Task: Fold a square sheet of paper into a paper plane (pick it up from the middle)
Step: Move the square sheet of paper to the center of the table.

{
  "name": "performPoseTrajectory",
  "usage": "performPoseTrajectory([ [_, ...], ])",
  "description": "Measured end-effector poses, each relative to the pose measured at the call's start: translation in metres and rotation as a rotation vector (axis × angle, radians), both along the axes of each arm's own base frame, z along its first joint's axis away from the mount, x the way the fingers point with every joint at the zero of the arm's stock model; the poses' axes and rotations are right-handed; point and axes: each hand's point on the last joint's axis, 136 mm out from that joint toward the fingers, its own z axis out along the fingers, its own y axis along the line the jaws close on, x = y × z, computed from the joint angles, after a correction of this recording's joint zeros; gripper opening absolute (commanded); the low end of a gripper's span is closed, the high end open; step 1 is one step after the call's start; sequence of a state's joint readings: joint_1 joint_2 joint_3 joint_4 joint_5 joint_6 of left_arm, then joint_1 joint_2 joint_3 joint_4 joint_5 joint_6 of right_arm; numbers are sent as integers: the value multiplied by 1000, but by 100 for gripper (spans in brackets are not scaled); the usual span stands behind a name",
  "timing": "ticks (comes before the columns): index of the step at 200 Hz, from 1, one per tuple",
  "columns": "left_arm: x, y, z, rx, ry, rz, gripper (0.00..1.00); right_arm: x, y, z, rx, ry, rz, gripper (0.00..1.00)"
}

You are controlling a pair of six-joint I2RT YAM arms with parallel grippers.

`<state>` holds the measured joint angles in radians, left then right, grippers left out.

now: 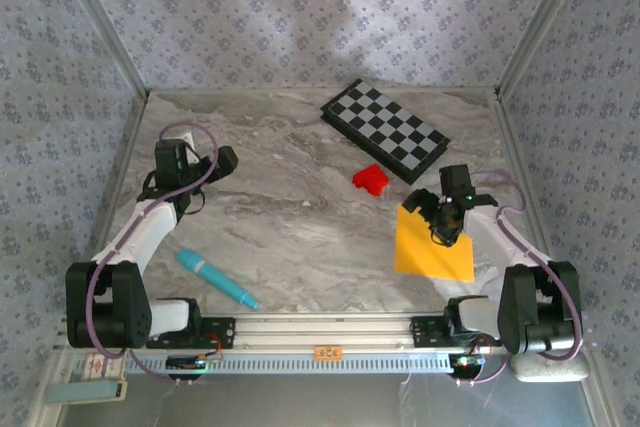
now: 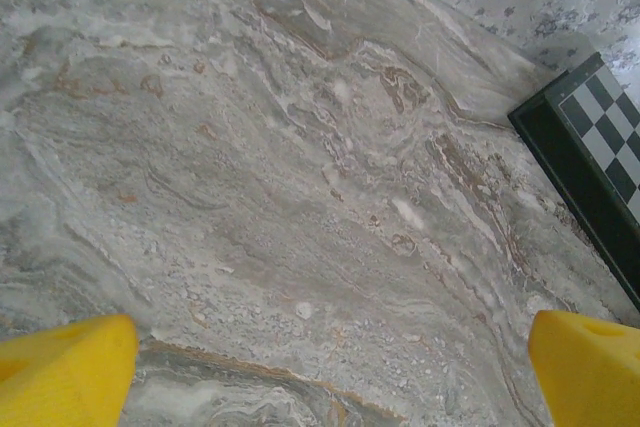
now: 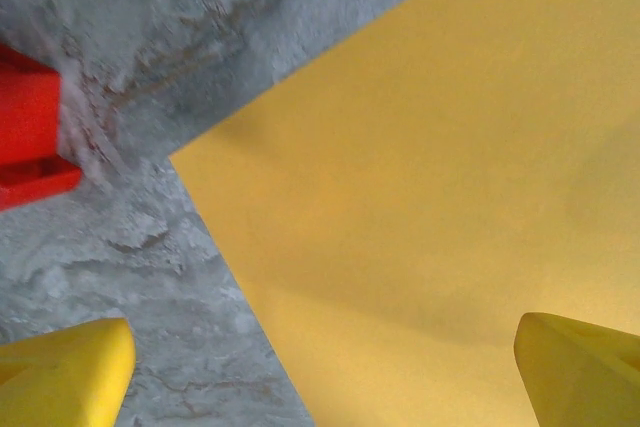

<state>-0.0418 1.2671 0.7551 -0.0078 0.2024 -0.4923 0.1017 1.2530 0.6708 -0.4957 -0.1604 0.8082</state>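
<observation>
Overhead, the left gripper (image 1: 216, 169) hovers at the table's (image 1: 300, 217) left, beyond a teal pen (image 1: 216, 278); its wrist view adds yellow fingertips (image 2: 65, 372) spread wide over bare marble, gripping nothing. Rightward, a red block (image 1: 370, 179) lies near the checkerboard (image 1: 385, 130). The square sheet of paper (image 1: 435, 255) lies flat at the right, the right gripper (image 1: 446, 223) over its far edge; up close, its fingers (image 3: 585, 372) gape empty.

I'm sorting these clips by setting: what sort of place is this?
Probably a robot test booth: marble-look table, wallpapered panels enclosing it, and a mounting rail along the near edge.
</observation>
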Motion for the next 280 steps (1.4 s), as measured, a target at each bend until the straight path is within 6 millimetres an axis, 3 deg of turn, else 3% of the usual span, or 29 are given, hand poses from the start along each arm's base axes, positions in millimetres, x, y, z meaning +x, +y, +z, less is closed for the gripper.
performPoseTrajectory([
  [56,1,-2,-6,-11,20,2,100,-16,33,-28,-30,114,38,99],
  [80,1,-2,-9,-11,25,2,100,-13,42,-28,-46,117,30,99],
  [108,1,-2,-11,-10,32,3,100,-12,68,-27,-24,119,28,99],
  [146,1,-2,-11,-10,32,3,100,-13,119,-23,31,134,37,98],
  [243,-4,-1,-19,-15,74,17,100,50,271,-13,233,138,69,96],
  [280,-9,-1,-25,-16,109,19,100,55,313,-10,299,132,125,95],
])
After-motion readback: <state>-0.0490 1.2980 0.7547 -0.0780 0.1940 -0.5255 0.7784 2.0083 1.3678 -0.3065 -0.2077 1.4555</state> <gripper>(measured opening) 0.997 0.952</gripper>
